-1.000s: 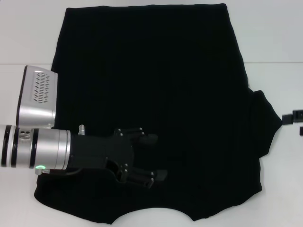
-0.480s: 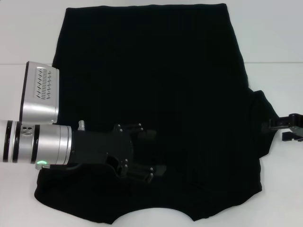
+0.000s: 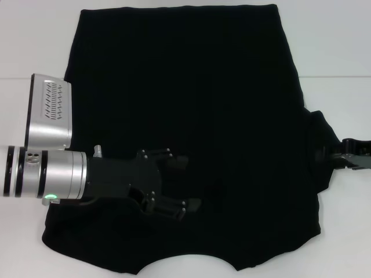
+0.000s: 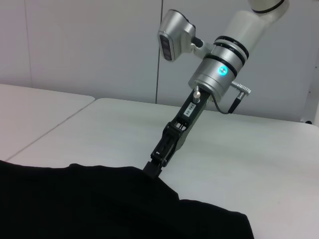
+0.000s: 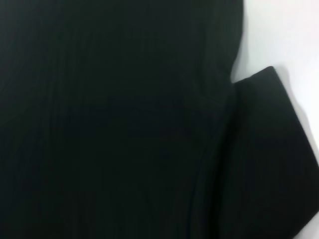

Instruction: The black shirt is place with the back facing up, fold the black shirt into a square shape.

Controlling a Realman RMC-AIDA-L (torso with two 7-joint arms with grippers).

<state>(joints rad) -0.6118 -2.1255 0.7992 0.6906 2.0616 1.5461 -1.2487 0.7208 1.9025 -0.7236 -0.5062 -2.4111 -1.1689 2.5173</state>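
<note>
The black shirt (image 3: 191,98) lies flat on the white table, its curved neckline toward the near edge and its right sleeve (image 3: 322,145) sticking out sideways. My left gripper (image 3: 185,182) hovers open over the shirt's near left part, nothing between its fingers. Coming in from the right, my right gripper (image 3: 339,155) has its fingertips over the sleeve and looks open. The left wrist view shows the right gripper (image 4: 155,165) tip meeting the edge of the shirt (image 4: 99,206). Below the right wrist camera lie the shirt (image 5: 109,119) and its sleeve (image 5: 269,154).
The white table (image 3: 336,46) shows bare around the shirt, with a seam line running across it at the far side. In the left wrist view the right arm (image 4: 219,69) slants down over the table, with a pale wall behind it.
The right gripper has come in from the right edge of the head view over the sleeve. The left gripper has drifted slightly away from the neckline, still open.
</note>
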